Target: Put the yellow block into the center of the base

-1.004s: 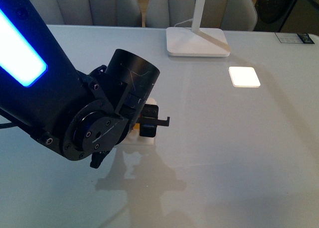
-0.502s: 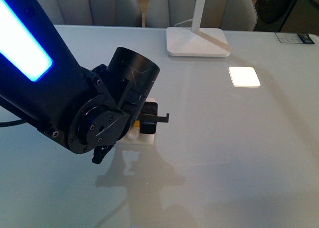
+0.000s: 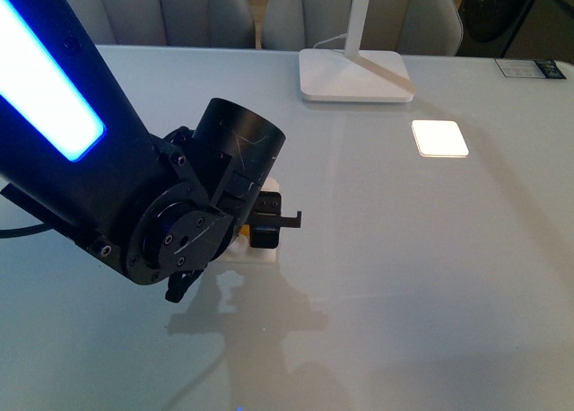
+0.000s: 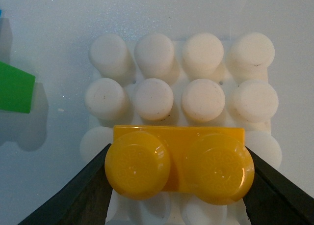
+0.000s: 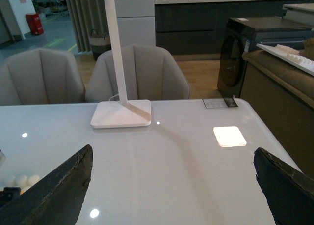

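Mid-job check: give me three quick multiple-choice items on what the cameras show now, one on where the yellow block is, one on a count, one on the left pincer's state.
1. Where is the yellow block?
A. over the base
B. beside the lamp foot
C. on bare table

2. How many studs top the yellow block?
A. one
B. two
C. four

3. The left pincer is:
A. open and empty
B. shut on the yellow block
C. out of view

Answers:
1 A, white base studs surround it in the left wrist view.
2 B, two round studs show.
3 B, dark fingers press both its ends.
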### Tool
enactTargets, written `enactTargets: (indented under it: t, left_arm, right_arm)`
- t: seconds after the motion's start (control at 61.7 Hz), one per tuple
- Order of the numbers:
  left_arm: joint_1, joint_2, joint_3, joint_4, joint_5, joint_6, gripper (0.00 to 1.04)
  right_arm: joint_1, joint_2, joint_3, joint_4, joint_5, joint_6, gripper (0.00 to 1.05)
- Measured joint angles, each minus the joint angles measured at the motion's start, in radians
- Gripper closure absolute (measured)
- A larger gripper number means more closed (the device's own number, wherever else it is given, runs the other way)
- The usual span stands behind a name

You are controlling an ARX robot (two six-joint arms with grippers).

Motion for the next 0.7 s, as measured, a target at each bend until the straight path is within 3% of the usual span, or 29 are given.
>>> enactTargets:
  t: [0.696]
  left_arm:
    - [0.005, 0.023, -0.008, 0.046, 0.007, -0.009, 0.41]
  right_arm:
    - [0.000, 0.000, 0.000, 0.000, 0.000, 0.000, 0.09]
